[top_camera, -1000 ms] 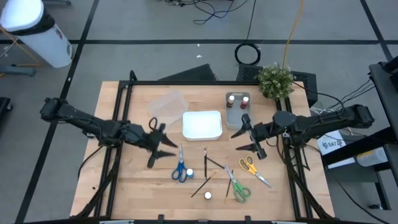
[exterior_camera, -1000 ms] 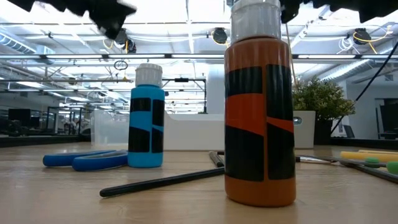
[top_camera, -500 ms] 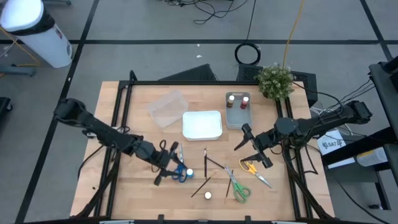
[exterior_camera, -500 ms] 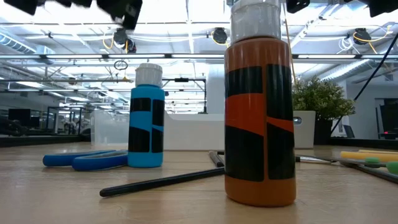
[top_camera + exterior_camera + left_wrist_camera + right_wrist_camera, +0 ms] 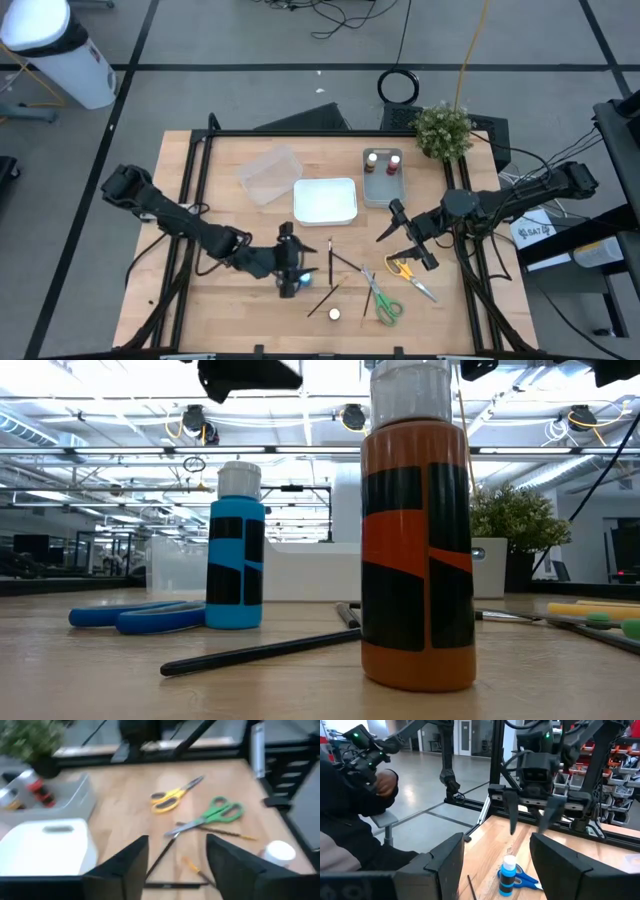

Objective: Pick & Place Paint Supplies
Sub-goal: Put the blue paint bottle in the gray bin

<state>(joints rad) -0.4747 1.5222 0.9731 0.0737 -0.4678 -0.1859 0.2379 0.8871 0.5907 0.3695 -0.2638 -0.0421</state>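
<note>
My left gripper [image 5: 290,262] hangs open over the blue-handled scissors [image 5: 526,879] and the blue paint bottle [image 5: 508,876], which stands upright on the table. In the right wrist view its fingers point down, clear above both. My right gripper [image 5: 405,240] stands open above the table, just beyond the yellow-handled scissors [image 5: 400,267]. Green-handled scissors [image 5: 385,306], thin dark brushes [image 5: 330,258] and a white-topped pot [image 5: 334,313] lie near the front edge. In the low view an orange bottle [image 5: 418,550] stands closest.
A white tray [image 5: 325,200] lies mid-table, with a clear tray [image 5: 268,172] to its left. A grey tray [image 5: 383,178] holding two small pots is to its right. A potted plant [image 5: 443,128] stands at the far right corner. A person sits off the table's near side.
My left gripper has swung toward the table's near edge and to the right, coming over the blue scissors and blue bottle. My right gripper has shifted a little toward the near edge. No object has moved.
</note>
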